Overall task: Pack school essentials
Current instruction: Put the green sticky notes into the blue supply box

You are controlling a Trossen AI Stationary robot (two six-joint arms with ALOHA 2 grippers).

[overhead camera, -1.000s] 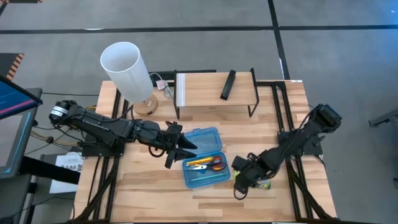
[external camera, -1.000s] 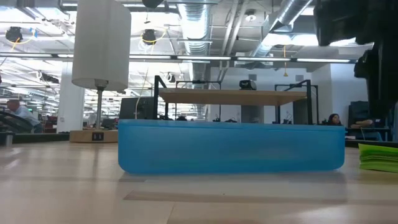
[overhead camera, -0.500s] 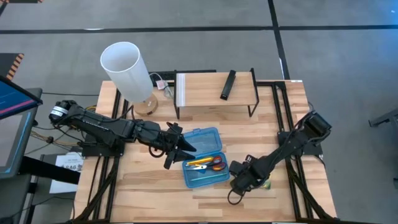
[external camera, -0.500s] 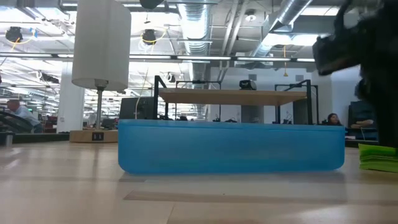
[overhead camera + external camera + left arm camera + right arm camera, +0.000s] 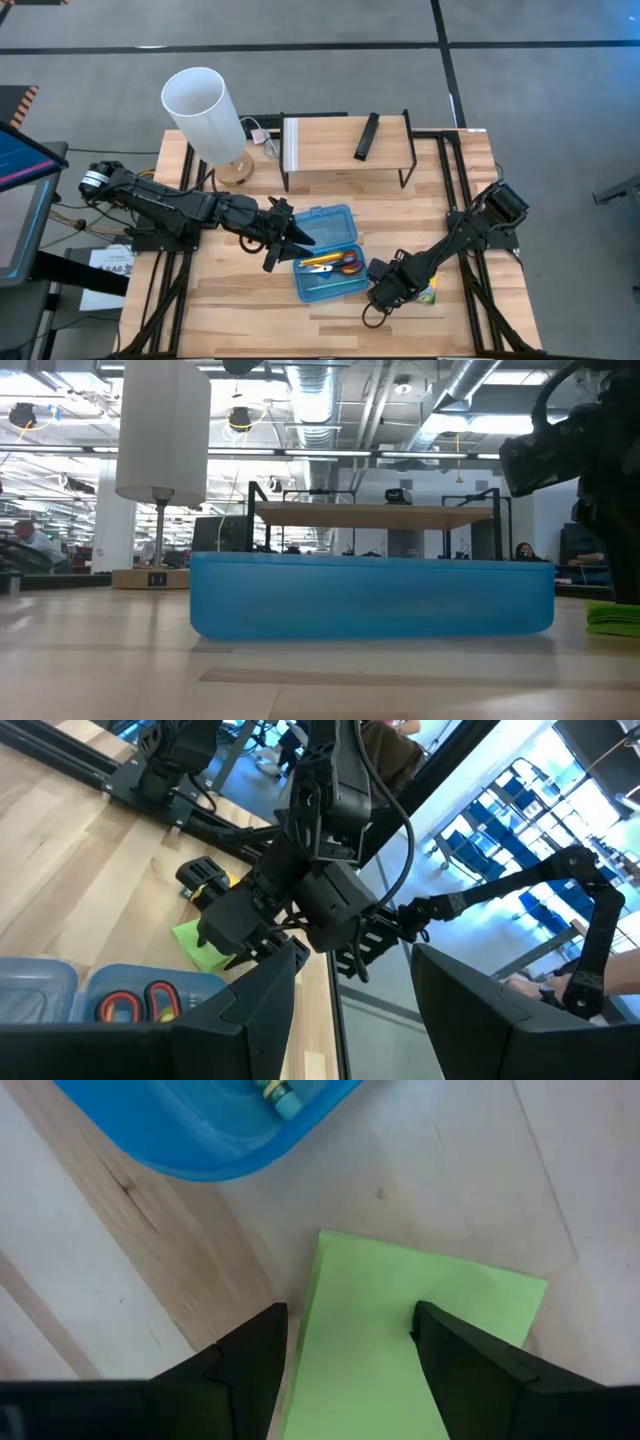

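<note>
An open blue box (image 5: 327,253) lies mid-table, holding red-handled scissors (image 5: 345,263) and yellow and teal pencils (image 5: 318,262). A green sticky-note pad (image 5: 400,1340) lies flat on the table to the box's right, also visible in the low view (image 5: 612,618). My right gripper (image 5: 350,1370) is open just above the pad, one finger at the pad's edge and one over it. A yellow-green crayon box (image 5: 428,295) lies beyond it. My left gripper (image 5: 283,248) is open at the box's left end. My right gripper points down over the green pad (image 5: 380,1310) with its fingers spread. I cannot tell whether the fingertips touch the pad, which lies flat on the table.
A tall white cylinder (image 5: 205,110) stands at the far left. A low wooden shelf (image 5: 345,145) at the far side carries a slim black bar (image 5: 367,136). Bare table lies in front of the box. People sit in the room behind (image 5: 20,540).
My right gripper has come down and moved a little toward the table's left and near edges, over the green pad, now hiding part of it in the low view. The pad, the box and my left gripper have stayed where they were.
</note>
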